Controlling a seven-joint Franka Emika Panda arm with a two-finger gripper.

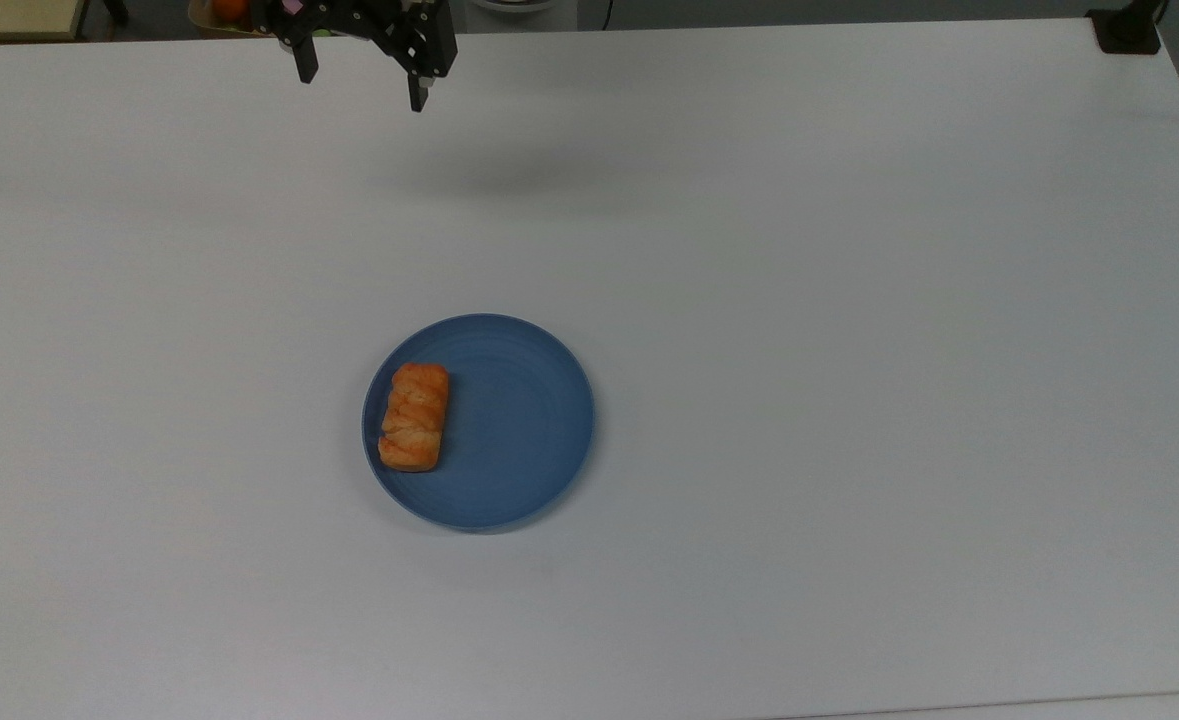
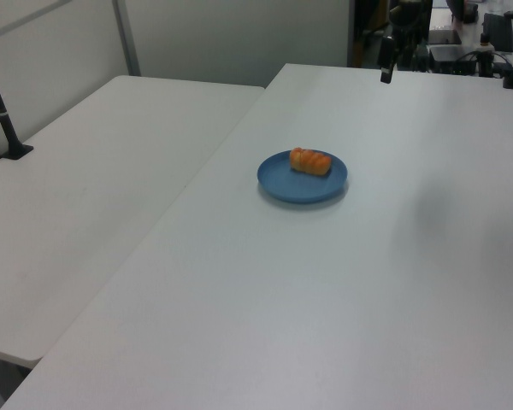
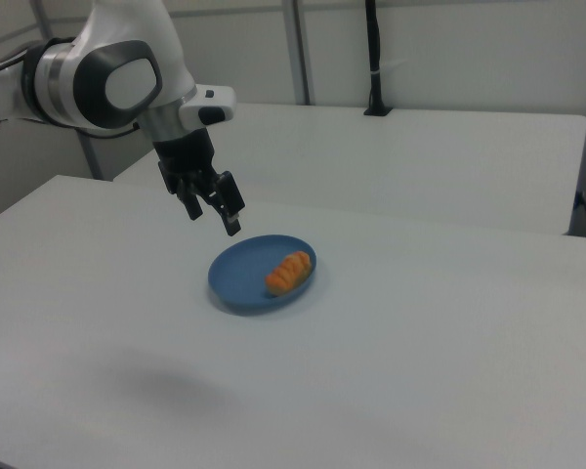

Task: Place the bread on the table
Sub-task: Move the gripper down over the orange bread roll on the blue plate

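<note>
Black two-finger gripper (image 1: 363,88) hanging high near the far edge of the large white matte table (image 1: 849,350), fingers spread apart, holding nothing. Approach step, apparently: grasp not yet begun. Small orange-brown toy loaf of bread (image 1: 415,417) lying on the round blue plate (image 1: 519,430), close to the plate's rim at the top view's left. Next: descend over the loaf, close across its narrow sides.

Round blue plate (image 1: 519,430) is sitting flat, slightly toward 7 o'clock of centre in the top view. Black clamp base (image 1: 1127,30) is occupying the 1 o'clock corner. Second white table (image 2: 85,188) is standing alongside in the left view, carrying a black pole (image 2: 2,111) at 9 o'clock.
</note>
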